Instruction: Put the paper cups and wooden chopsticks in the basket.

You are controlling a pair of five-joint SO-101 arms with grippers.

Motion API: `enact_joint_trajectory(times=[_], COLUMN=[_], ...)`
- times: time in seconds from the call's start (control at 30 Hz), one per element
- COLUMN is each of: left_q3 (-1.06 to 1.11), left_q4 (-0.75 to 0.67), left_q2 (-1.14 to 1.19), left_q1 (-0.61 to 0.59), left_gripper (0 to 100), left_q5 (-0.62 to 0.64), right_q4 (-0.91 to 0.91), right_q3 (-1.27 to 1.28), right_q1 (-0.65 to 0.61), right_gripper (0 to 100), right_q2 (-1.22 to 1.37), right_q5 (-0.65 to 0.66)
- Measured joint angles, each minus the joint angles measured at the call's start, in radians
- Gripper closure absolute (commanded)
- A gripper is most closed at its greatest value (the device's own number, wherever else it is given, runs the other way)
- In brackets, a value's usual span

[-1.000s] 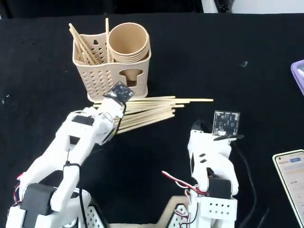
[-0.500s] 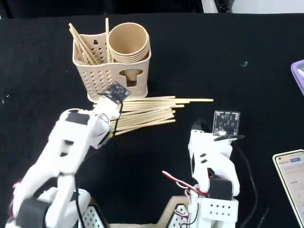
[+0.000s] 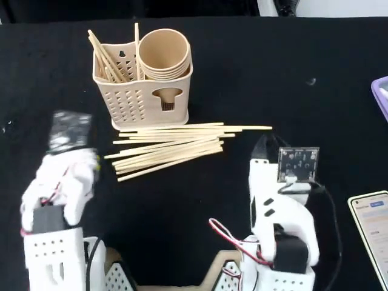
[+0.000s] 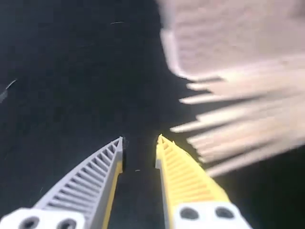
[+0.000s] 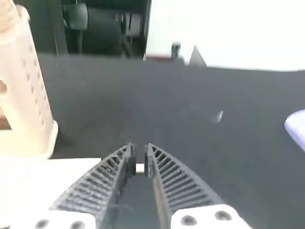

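A beige basket [image 3: 142, 91] stands at the back left. Several wooden chopsticks [image 3: 109, 60] lean in its left compartment and stacked paper cups [image 3: 163, 51] fill the right one. A pile of loose chopsticks [image 3: 176, 144] lies on the black table just in front of it. My left arm [image 3: 63, 176] sits near the front left, away from the pile. Its gripper [image 4: 139, 140] is slightly open and holds nothing, with the chopstick ends [image 4: 238, 124] ahead of it. My right gripper [image 5: 138, 147] is slightly open and empty, right of the pile.
A phone [image 3: 371, 227] lies at the right edge near the front. A purple object [image 3: 381, 94] pokes in at the right edge farther back. The table is bare black cloth to the right of the basket.
My left arm has pulled back from the chopstick pile toward the front left, leaving the chopsticks on the table. The right arm has shifted a little to the right.
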Motion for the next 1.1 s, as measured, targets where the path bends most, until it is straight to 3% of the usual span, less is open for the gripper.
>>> enact_joint_trajectory(times=[0.13,0.37,0.7,1.1], left_q3=[0.048,0.135,0.219,0.219], left_q4=[0.000,-0.011,-0.094,-0.094], left_q2=[-0.080,-0.089,-0.095,-0.095], left_q1=[-0.120,-0.152,-0.173,-0.173], left_gripper=[88,88,88,88], left_q5=[0.117,0.198,0.204,0.207], right_q4=[-0.028,-0.170,-0.710,-0.749], right_q3=[-0.095,-0.276,-0.387,-0.819], right_q1=[-0.072,-0.215,-0.219,-0.219], right_gripper=[94.8,94.9,94.9,94.9], right_q2=[0.117,0.615,1.358,2.064], right_q5=[0.003,0.003,0.003,0.003])
